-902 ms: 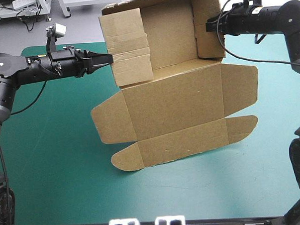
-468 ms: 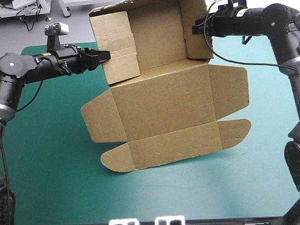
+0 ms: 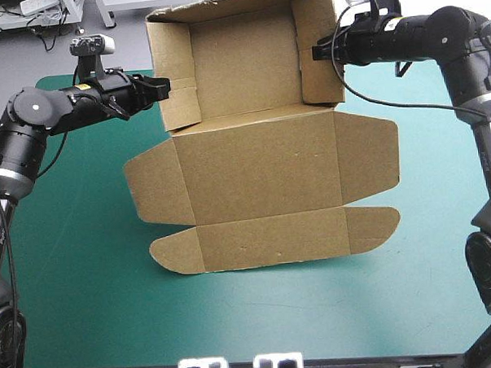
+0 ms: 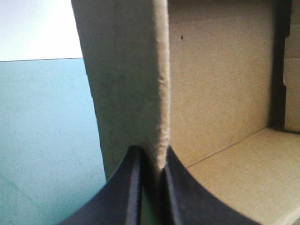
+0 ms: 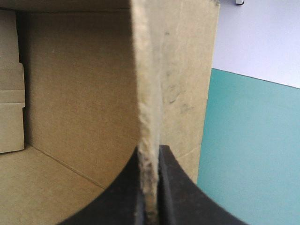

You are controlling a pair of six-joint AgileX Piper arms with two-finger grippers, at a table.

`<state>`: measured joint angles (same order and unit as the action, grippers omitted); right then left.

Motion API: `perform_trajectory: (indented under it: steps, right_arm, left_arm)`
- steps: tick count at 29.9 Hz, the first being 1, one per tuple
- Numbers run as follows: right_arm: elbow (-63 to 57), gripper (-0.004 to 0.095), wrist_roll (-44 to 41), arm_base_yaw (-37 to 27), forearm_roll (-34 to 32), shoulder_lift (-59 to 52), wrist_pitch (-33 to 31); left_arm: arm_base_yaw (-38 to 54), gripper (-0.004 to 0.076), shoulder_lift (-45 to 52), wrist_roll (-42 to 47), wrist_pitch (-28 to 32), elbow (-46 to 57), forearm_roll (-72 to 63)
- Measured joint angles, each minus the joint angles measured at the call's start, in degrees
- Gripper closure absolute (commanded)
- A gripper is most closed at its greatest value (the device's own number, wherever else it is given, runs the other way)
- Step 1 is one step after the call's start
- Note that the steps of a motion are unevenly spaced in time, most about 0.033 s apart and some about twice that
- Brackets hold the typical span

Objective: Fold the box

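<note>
Where fingers (image 4: 125, 194) close (both pairs), the box's (image 3: 256, 155) walls sit between.

The box (image 3: 257, 163) is a cut sheet of brown board, partly formed. Its far part stands as an open tray: back wall and both side walls raised, the side walls doubled inward. The lid panel spreads flat from the tray toward the near edge, with a flap at each side and a narrow strip with rounded tabs at its end. It sits over the far middle of the teal-green worktop (image 3: 88, 305), each side wall clamped in an end effector.
</note>
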<state>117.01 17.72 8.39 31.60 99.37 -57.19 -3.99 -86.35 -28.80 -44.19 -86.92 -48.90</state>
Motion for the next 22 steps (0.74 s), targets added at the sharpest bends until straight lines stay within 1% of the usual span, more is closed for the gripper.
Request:
perform_trajectory:
  steps: [2,4,6,8,10,11,13,16,22]
  right_arm:
    - [0.00,0.0909,-1.18,0.92,-3.06,0.00,-1.16]
    - [0.00,0.0909,-2.86,2.52,-8.17,-0.06,-2.68]
    - [0.00,0.0913,-5.49,4.82,-15.49,-0.10,-5.56]
    - [0.00,0.0913,-8.48,6.89,-21.54,-0.10,-8.66]
    - [0.00,0.0913,-10.94,8.35,-25.37,-0.10,-11.78]
    - [0.00,0.0913,-11.62,8.67,-26.10,-0.10,-12.79]
    - [-0.62,0.0913,-12.89,9.01,-26.30,-0.10,-13.64]
    - [-2.78,0.0913,-14.09,9.18,-24.49,0.09,-13.83]
    - [-8.57,0.0913,-15.02,9.48,-20.91,2.96,-13.51]
  left_arm:
    - [-0.63,0.0734,0.00,0.59,0.07,0.07,0.92]
    - [-1.99,0.0734,0.00,1.00,0.55,0.06,3.02]
    - [-4.31,0.0734,0.00,2.34,1.10,0.06,7.33]
    - [-7.42,0.0734,0.06,5.60,1.23,-0.14,13.47]
    - [-11.05,0.0734,0.06,11.30,0.73,-0.28,22.69]
    - [-12.49,0.0734,0.10,14.11,0.25,-0.28,27.76]
    - [-15.63,0.0734,0.04,22.51,-1.43,-0.32,37.42]
    - [-17.96,0.0734,-0.87,30.26,-5.08,-0.56,46.37]
    - [-18.25,0.0734,-5.26,34.09,-11.95,-0.84,50.34]
